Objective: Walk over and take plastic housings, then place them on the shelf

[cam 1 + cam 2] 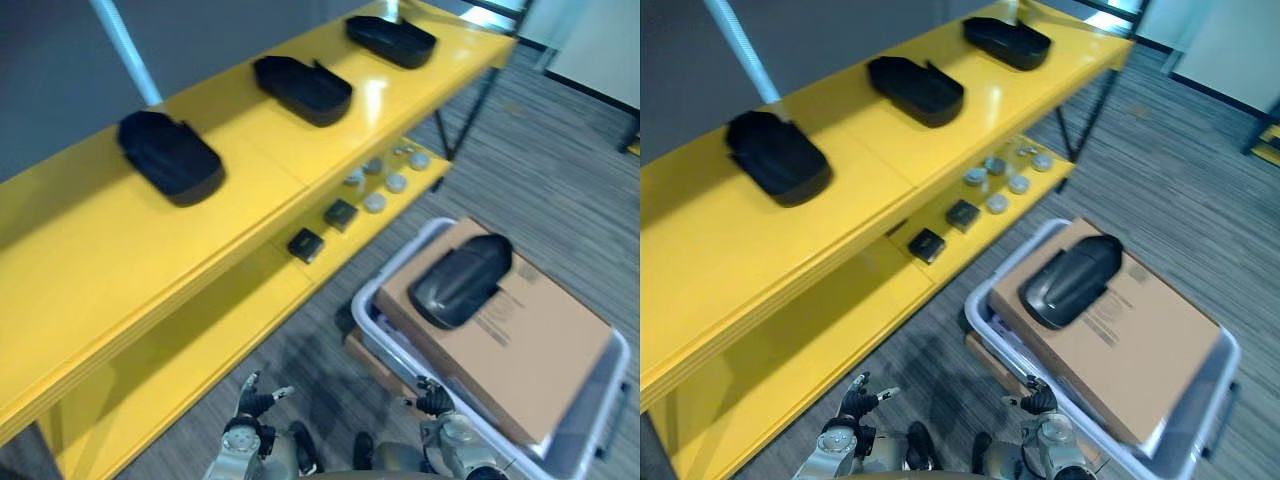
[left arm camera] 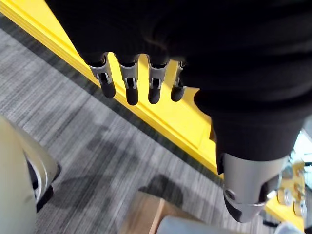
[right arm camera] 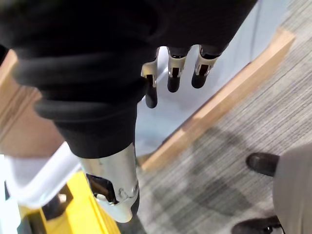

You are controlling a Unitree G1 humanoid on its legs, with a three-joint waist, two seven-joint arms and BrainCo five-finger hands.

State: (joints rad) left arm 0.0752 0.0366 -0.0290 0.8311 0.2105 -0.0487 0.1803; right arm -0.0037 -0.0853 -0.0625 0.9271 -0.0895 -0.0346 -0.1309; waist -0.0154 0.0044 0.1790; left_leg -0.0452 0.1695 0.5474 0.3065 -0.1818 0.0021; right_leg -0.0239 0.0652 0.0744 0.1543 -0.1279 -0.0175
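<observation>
Three black plastic housings lie on the yellow shelf's top board point(image 1: 90, 250): one at the left point(image 1: 170, 156), one in the middle point(image 1: 302, 89), one at the far end point(image 1: 391, 40). A fourth dark housing point(image 1: 461, 279) rests on a cardboard box set in a white bin point(image 1: 372, 310). My left hand point(image 1: 255, 402) hangs low near the shelf's lower board, fingers straight and empty point(image 2: 131, 85). My right hand point(image 1: 433, 400) hangs beside the bin's near corner, fingers relaxed, holding nothing point(image 3: 173, 73).
The lower shelf board carries two small black boxes point(image 1: 322, 230) and several round grey caps point(image 1: 385, 180). A wooden pallet edge point(image 3: 219, 102) lies under the bin. Grey striped carpet point(image 1: 540, 170) spreads to the right, and a dark shelf leg point(image 1: 470, 120) stands at the far end.
</observation>
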